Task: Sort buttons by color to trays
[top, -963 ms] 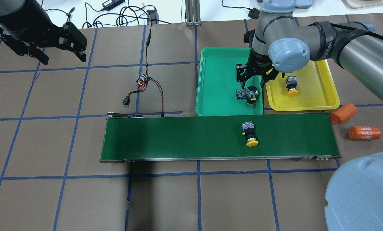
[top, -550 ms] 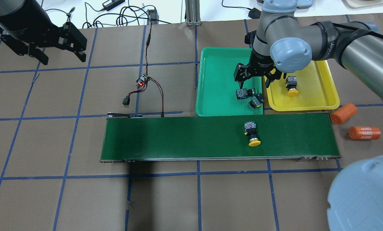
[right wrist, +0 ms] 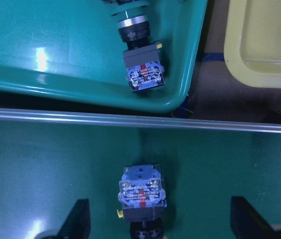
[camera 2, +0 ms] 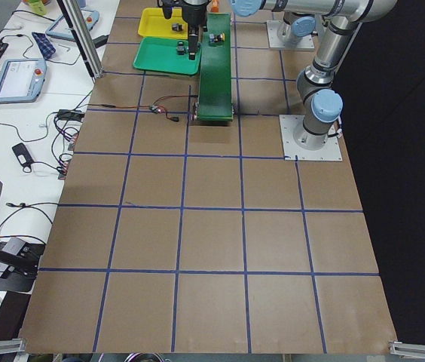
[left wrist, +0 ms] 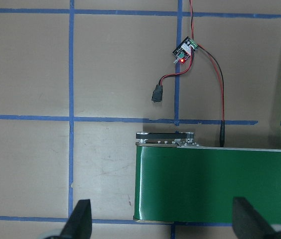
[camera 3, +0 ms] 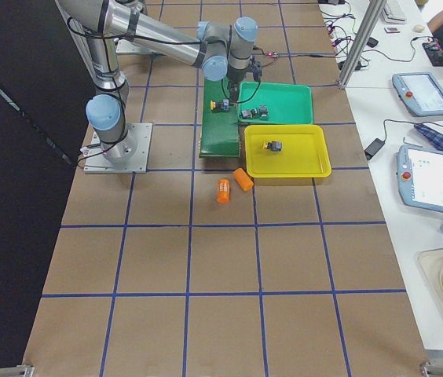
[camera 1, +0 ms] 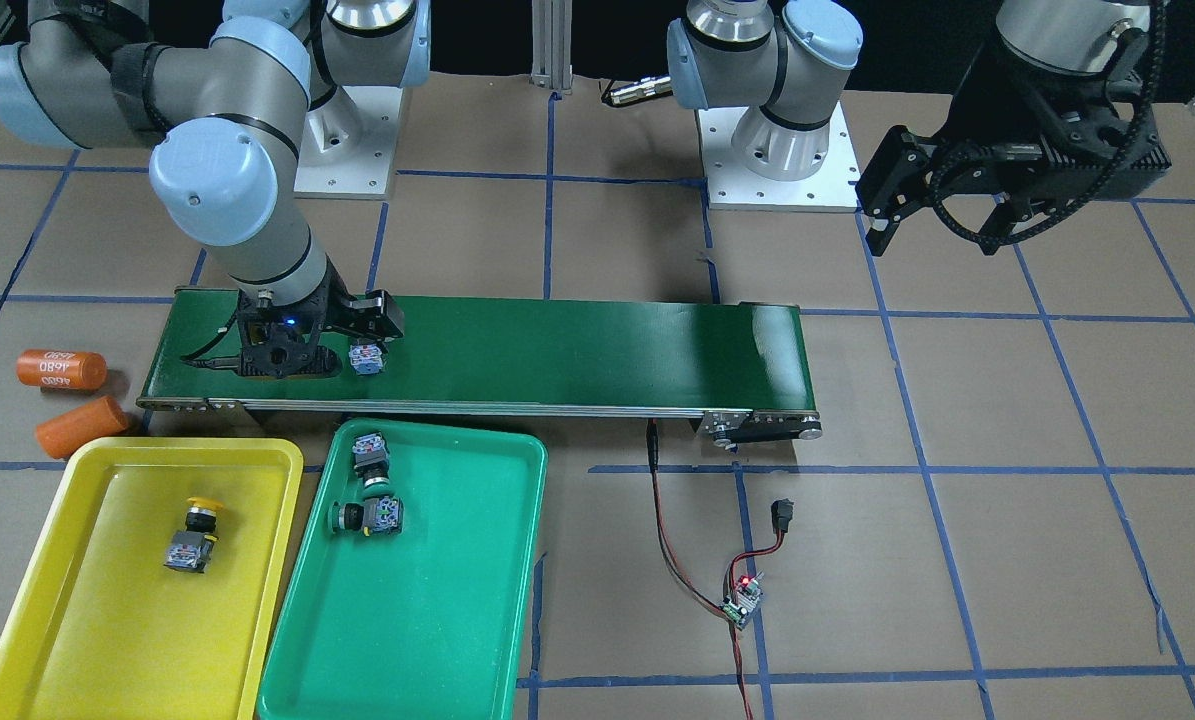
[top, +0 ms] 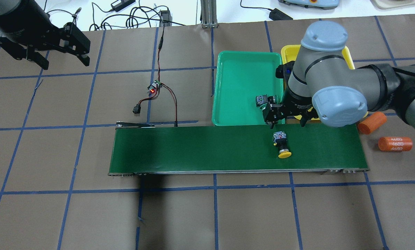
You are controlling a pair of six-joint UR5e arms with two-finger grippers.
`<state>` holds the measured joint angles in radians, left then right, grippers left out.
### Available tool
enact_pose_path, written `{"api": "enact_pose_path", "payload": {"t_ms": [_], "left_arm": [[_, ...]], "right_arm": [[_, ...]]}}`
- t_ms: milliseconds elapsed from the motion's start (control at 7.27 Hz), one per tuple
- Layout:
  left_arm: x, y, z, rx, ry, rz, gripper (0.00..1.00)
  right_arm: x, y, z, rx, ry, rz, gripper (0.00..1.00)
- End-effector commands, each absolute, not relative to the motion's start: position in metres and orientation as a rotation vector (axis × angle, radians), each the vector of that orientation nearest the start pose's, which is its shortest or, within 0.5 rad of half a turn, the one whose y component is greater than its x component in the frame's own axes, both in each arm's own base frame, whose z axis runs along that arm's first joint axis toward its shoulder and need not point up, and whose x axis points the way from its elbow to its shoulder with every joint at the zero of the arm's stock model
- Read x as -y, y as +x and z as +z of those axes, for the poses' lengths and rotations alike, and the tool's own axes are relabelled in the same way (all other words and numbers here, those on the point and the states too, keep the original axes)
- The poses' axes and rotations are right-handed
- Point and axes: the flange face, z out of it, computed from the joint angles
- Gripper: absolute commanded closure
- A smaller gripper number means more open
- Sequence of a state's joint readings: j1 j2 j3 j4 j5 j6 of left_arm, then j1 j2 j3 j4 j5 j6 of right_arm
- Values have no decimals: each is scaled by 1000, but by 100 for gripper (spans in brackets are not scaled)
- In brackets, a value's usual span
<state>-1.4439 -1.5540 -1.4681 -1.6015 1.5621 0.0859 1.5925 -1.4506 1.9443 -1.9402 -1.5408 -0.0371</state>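
Observation:
A yellow button (top: 282,144) lies on the dark-green belt (top: 193,149). My right gripper (top: 285,118) hangs open above the belt's far edge, just beyond that button. In the right wrist view the button (right wrist: 142,191) sits between the open fingertips (right wrist: 78,219). Two green buttons (camera 1: 370,455) (camera 1: 369,516) lie in the green tray (camera 1: 427,620). Another yellow button (camera 1: 194,538) lies in the yellow tray (camera 1: 107,620). From overhead the arm hides most of the yellow tray (top: 348,55). My left gripper (top: 59,57) hovers open and empty at the far left.
Two orange cylinders (top: 372,122) (top: 395,143) lie off the belt's right end. A small circuit board (top: 154,87) with red and black wires sits left of the green tray. Cables and an aluminium post (top: 209,14) line the table's far edge.
My right gripper has let go of a green button in the green tray and moved back over the belt. The yellow button on the belt has drifted right. The left gripper barely moved.

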Motion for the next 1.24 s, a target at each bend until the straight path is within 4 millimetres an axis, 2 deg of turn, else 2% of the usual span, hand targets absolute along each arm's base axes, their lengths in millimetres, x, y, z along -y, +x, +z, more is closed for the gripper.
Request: {"api": "enact_pose_path", "payload": {"t_ms": [0,275,413,550,688,826,963,1101], "left_arm": [[503,-71,543,-3138,-64,-138,0],[503,-71,543,-3138,-64,-138,0],[503,-71,543,-3138,-64,-138,0],[503,-71,543,-3138,-64,-138,0],[503,-71,543,-3138,-64,-138,0],[503,-70,543,-3138,-67,-138,0],[503,-70,542,-3138,-67,-136,0],[503,-70,542,-3138,-67,-136,0]], "right_arm": [[464,135,265,-3096,-104,174,1],[457,134,249,-3102,-129,129,9],[458,133,249,-3102,-124,124,26],[458,133,250,-3102,-124,119,54],[460,133,252,-3104,-127,110,73],[462,130,253,-3109,-125,103,84],[470,122,262,-3138,-109,85,85],[492,111,279,-3146,-78,25,85]]}}
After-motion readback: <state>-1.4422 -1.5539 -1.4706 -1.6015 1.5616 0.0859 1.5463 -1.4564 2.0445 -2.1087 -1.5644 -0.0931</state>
